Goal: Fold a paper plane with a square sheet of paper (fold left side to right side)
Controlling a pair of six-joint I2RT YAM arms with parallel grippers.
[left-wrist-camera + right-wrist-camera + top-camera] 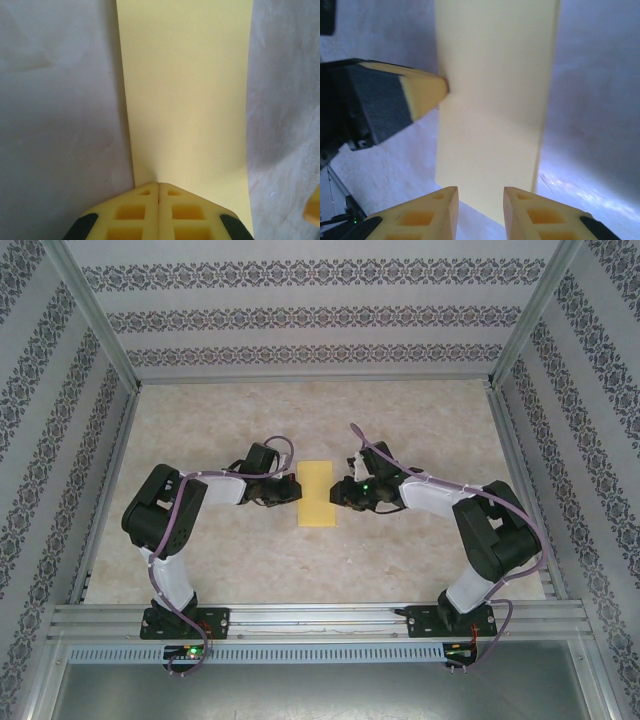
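Left gripper point(159, 189): I am pressing its closed tips on the fold edge about halfway along the sheet's left side, probably to pin the crease.
Right gripper point(480, 200): jaws are standing spread, pinching nothing.
Square sheet of paper point(318, 493): lying halved, mid-frame on the worktop point(420, 430).

No readable text, any view.
Paper point(318, 494) is plain yellow with no print or marks on the face that shows. Walls point(300, 315) carry bands of dark floral ornament, which are pattern, not letters. Arm bases point(185, 620) are too small to make out any label or number.
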